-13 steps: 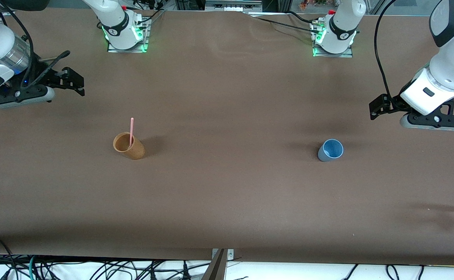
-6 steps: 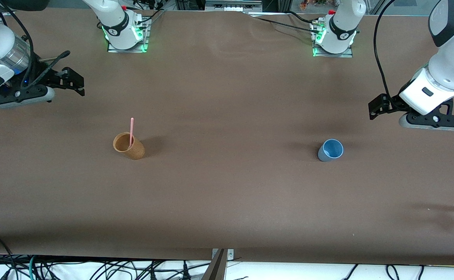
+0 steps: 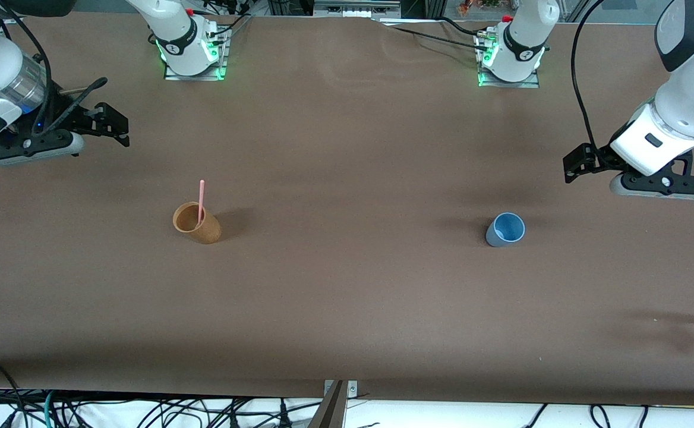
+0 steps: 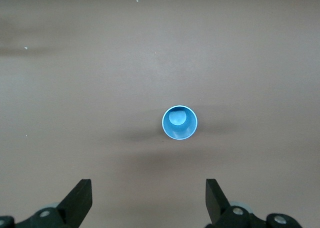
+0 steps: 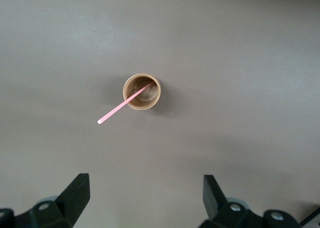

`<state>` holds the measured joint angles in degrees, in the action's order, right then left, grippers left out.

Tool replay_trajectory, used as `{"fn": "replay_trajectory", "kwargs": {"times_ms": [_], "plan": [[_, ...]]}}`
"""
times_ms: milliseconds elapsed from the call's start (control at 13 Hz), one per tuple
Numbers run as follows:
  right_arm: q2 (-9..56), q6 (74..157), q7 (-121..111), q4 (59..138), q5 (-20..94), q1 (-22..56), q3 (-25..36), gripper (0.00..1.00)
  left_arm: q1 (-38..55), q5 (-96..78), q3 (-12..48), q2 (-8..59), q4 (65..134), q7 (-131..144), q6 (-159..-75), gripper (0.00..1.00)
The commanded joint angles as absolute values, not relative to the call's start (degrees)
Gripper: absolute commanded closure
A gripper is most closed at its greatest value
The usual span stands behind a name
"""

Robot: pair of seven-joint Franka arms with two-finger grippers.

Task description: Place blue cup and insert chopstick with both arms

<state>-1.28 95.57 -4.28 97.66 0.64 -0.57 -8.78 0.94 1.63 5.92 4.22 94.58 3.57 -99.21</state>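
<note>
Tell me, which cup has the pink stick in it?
The orange-tan cup, toward the right arm's end of the table, holds the chopstick. The blue cup is empty.

You see a plain brown surface (image 3: 347, 297). The cup (image 3: 505, 230) is muted blue outside, lighter blue inside. The chopstick (image 3: 201, 201) is pale pink, standing in an orange-tan cup (image 3: 196, 223). Both arms are white with black joints; the left claw (image 3: 584, 163) and right claw (image 3: 109, 125) are black.
</note>
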Motion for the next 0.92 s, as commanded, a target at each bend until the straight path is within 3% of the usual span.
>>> {"fn": "replay_trajectory", "kwargs": {"times_ms": [0,846], "plan": [[-3.4,96.0,-5.1,99.9,0.1,-1.1,-9.1,0.0,1.2,0.1,5.6,3.4,94.7,3.1,-99.1,0.0],[-3.3,96.6,-4.5,101.2,0.1,-1.1,-9.2,0.0,1.1,0.1,5.6,3.4,94.7,2.0,-99.1,0.0]]}}
